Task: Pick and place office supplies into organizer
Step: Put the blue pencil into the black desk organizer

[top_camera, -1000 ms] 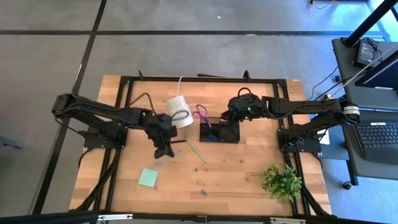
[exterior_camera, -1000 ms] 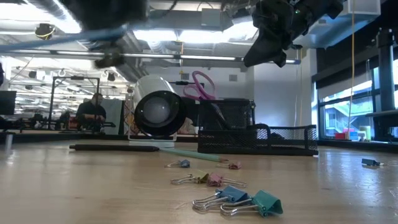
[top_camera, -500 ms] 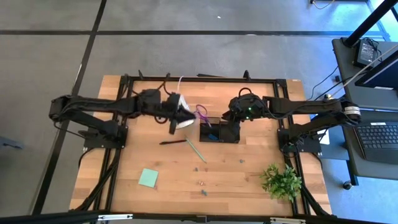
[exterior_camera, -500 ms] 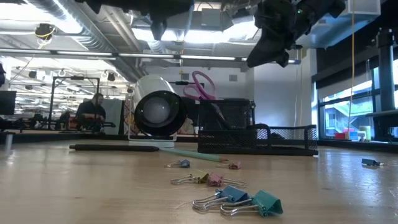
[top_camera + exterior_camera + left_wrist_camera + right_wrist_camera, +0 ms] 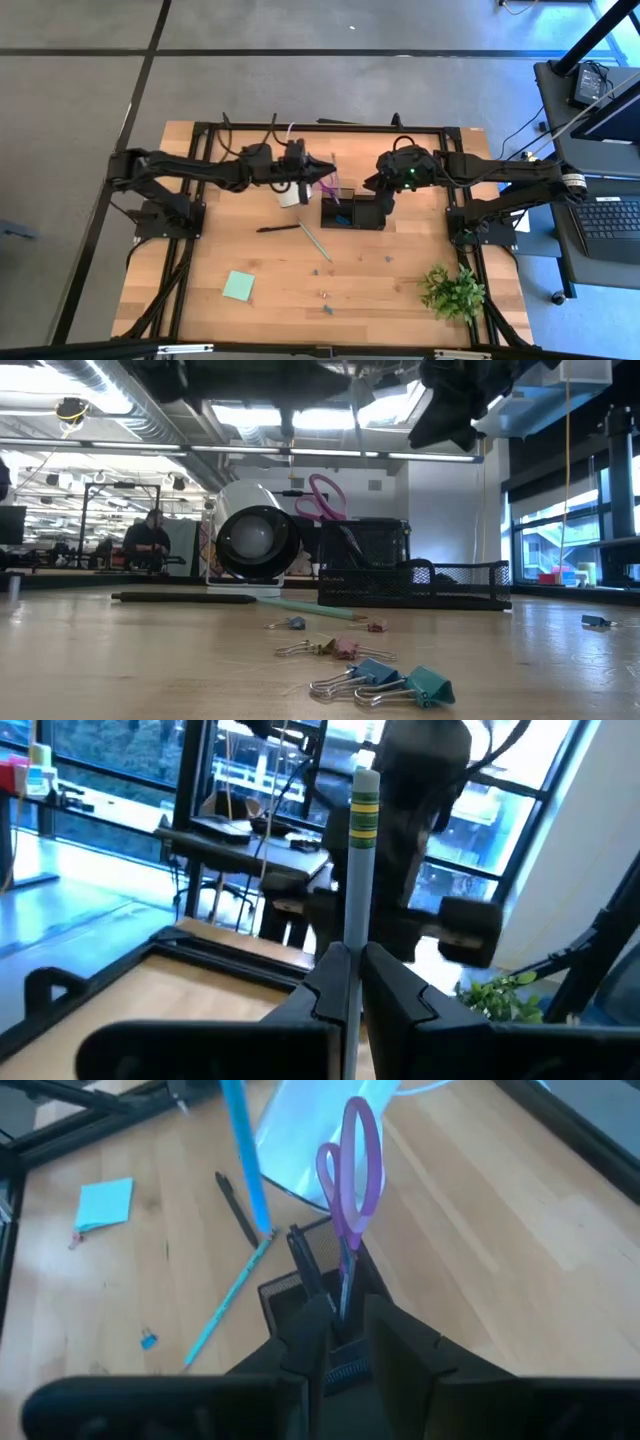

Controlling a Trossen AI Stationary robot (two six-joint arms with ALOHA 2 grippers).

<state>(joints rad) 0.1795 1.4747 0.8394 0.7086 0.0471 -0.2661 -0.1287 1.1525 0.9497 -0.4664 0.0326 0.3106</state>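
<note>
The organizer (image 5: pixel 352 211) — a black mesh tray — stands near the middle of the wooden bench (image 5: pixel 400 290), purple-handled scissors (image 5: pixel 322 497) upright in its taller far-left cup. Nearest the low camera lie binder clips (image 5: pixel 385 682), with smaller clips (image 5: pixel 335 648) just behind. At the near left is a mint-green sticky-note pad (image 5: pixel 238 286), and at the near right a leafy plant (image 5: pixel 453 291). Farther in, left of the organizer, a dark pen (image 5: pixel 277 228) and a light green pencil (image 5: pixel 315 241) lie flat, close together. A white desk lamp stands beyond them.

The left tool (image 5: pixel 326 170) hangs above the scissors, clamped on a pencil (image 5: pixel 358 870) with a green-and-yellow band. The right tool (image 5: pixel 387 200) hovers over the organizer's right part — its fingers (image 5: pixel 318 1330) stand slightly apart, nothing between them.

Beyond the bench, an open workshop with ceiling lights, benches, a seated person (image 5: pixel 150 537) at far left, and tall windows on the right.
</note>
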